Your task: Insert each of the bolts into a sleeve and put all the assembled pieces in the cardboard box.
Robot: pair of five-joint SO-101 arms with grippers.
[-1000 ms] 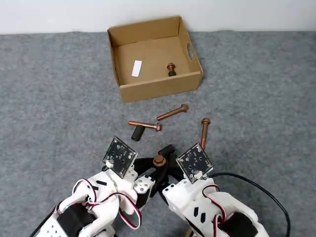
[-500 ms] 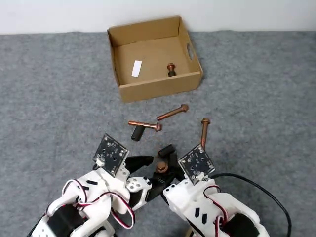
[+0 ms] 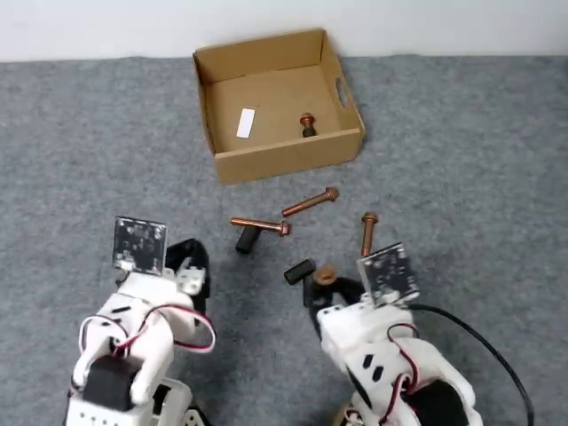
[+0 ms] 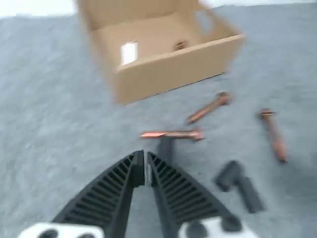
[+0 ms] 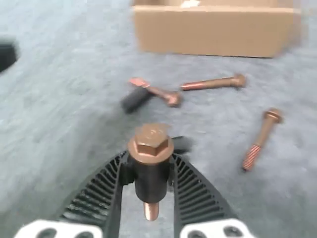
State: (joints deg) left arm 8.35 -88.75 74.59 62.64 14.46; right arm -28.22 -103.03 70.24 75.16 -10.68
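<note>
Grey carpeted surface (image 3: 80,160), plain white wall (image 3: 89,27) behind

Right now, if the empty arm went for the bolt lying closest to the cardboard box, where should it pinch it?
Probably mid-shank on that bolt, coming straight down with the jaws across it. It lies flat and slanted on the carpet, so only its sides are free. Its tip ends near another bolt, so favour the head end.

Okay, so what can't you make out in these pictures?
Right wrist view: the cardboard box, its inside cut off by the top edge.
Left wrist view: the piece in the box, blurred; bolt and sleeve not separable.
High view: the white label, too small to tell what it is.
</note>
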